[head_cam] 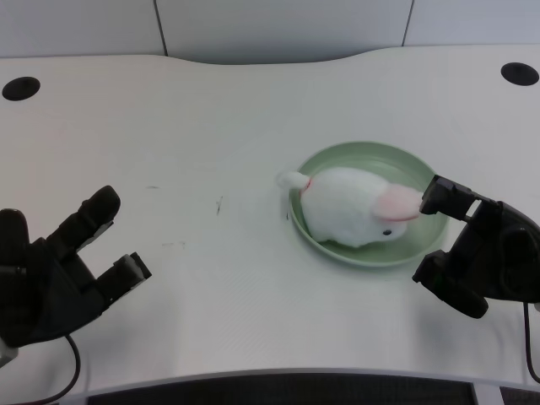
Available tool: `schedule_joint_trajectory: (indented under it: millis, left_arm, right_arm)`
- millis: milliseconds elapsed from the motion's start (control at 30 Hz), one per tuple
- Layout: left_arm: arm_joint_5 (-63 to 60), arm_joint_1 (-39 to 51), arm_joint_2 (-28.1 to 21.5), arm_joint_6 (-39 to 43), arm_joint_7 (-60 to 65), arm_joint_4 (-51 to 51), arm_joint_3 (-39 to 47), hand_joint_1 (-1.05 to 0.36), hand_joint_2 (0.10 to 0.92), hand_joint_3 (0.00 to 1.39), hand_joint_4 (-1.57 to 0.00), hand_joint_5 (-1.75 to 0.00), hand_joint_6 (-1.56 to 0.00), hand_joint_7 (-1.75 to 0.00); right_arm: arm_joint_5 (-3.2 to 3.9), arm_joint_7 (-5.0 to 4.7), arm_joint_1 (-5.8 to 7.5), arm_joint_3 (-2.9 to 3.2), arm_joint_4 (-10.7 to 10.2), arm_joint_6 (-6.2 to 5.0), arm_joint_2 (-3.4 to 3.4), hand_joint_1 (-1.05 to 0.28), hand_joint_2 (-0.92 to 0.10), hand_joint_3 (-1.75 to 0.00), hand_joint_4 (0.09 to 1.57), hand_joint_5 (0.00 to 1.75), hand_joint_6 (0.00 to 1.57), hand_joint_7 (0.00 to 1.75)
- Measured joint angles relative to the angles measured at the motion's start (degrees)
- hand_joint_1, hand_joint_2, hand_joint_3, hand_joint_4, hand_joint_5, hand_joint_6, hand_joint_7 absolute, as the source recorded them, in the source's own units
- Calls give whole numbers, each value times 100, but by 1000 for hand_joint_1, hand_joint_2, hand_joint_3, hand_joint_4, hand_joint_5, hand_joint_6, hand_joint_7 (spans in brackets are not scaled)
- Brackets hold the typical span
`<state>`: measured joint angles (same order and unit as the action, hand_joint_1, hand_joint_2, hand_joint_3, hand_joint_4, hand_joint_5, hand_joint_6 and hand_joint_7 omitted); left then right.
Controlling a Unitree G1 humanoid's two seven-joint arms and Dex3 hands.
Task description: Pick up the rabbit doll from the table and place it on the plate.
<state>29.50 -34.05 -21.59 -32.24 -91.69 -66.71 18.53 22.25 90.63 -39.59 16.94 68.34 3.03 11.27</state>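
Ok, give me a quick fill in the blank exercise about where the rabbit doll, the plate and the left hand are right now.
1. The rabbit doll lies on the ____ plate.
2. The left hand holds ____, its fingers apart.
3. The doll's ear is ____ in colour.
4. The table is ____.

Missing words: green; nothing; pink; white.

Rabbit doll [354,207] lies in green plate [333,159], tail over rim. Left hand [52,272] apart, fingers spread, seemingly empty, raised over table's left side.
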Motion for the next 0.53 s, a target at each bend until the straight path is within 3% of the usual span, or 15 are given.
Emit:
schedule_joint_trajectory:
  millis: [233, 367, 433, 467, 533]
  left_arm:
    - [-250, -48, -1, 204, 6, -93, -108, -773, 921, 181, -414, -1037, -572, -392]
    - [-352, -71, -1, 228, 13, -92, -141, -725, 921, 171, -401, -1073, -575, -394]
    - [-406, -73, -1, 309, 15, -91, -143, -728, 921, 170, -383, -1161, -592, -453]
    - [-425, -73, -1, 372, 21, -90, -144, -739, 921, 170, -364, -1317, -572, -642]
    - [-483, -75, -4, 468, 49, -90, -166, -732, 921, 158, -405, -1440, -535, -826]
  right_arm:
    - [-22, -13, -20, 0, 3, -86, 1, -797, -921, -36, 1021, 1737, 817, 1409]
    - [-63, -12, -36, -2, 53, -29, 1, -786, -921, -27, 1021, 1719, 814, 1397]
    - [-73, -15, -36, 0, 58, -26, 1, -808, -921, -23, 1020, 1739, 817, 1424]
    - [-74, -22, -36, 1, 58, -30, 1, -806, -921, -25, 1021, 1743, 815, 1440]
    - [-73, -34, -36, 13, 58, -35, 1, -807, -921, -27, 1021, 1746, 806, 1451]
